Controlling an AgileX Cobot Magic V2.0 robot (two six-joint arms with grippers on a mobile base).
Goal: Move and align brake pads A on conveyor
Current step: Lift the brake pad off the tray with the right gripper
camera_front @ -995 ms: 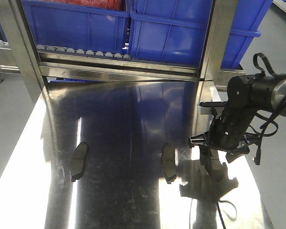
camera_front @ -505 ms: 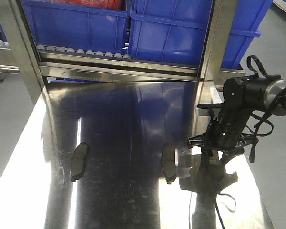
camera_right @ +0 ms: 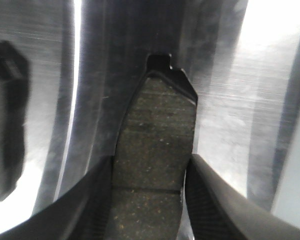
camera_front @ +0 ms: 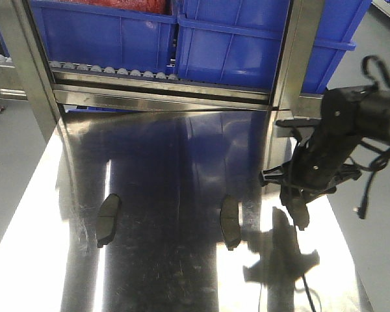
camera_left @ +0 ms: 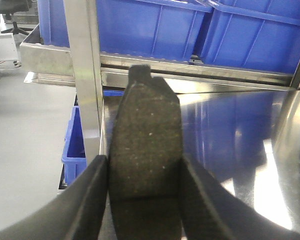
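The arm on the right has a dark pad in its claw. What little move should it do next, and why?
Probably raise it a little, then carry it away. The right gripper is shut on a brake pad held clear of the steel table, near another pad lying there. The conveyor is in view, but the direction is unclear.

Left pad [camera_front: 108, 220], middle pad [camera_front: 230, 222] on tabletop [camera_front: 169, 162], third pad [camera_front: 300, 211] raised rightward, bins [camera_front: 117, 32] behind
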